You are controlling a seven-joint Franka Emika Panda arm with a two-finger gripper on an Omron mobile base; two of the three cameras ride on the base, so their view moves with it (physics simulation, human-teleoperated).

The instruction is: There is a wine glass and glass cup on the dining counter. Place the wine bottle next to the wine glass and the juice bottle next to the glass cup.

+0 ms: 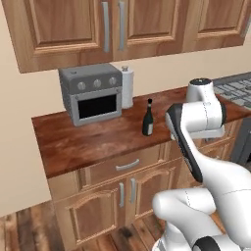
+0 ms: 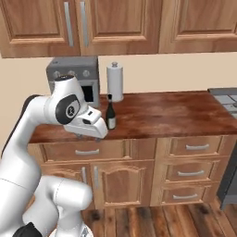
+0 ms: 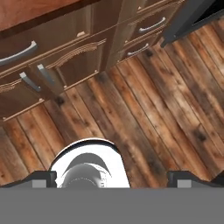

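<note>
The wine bottle (image 1: 148, 120) (image 2: 110, 115), slim and nearly black with a pale label, stands upright on the wall counter (image 1: 88, 139) (image 2: 166, 115), near its front edge. My arm is folded in front of that counter. My gripper (image 2: 88, 135) hangs at about counter height, just left of the bottle and nearer the camera, pointing down at the floor. In the hand view the gripper (image 3: 111, 178) is open, its fingertips (image 3: 43, 178) far apart with nothing between them. The juice bottle, wine glass, glass cup and dining counter are out of view.
A grey toaster oven (image 1: 93, 93) (image 2: 74, 74) and a white paper-towel roll (image 1: 127, 87) (image 2: 115, 82) stand at the back of the counter. A stove (image 1: 240, 88) (image 2: 227, 99) adjoins it on the right. Wall cabinets hang above; drawers (image 3: 26, 48) and wood floor (image 3: 144, 105) lie below.
</note>
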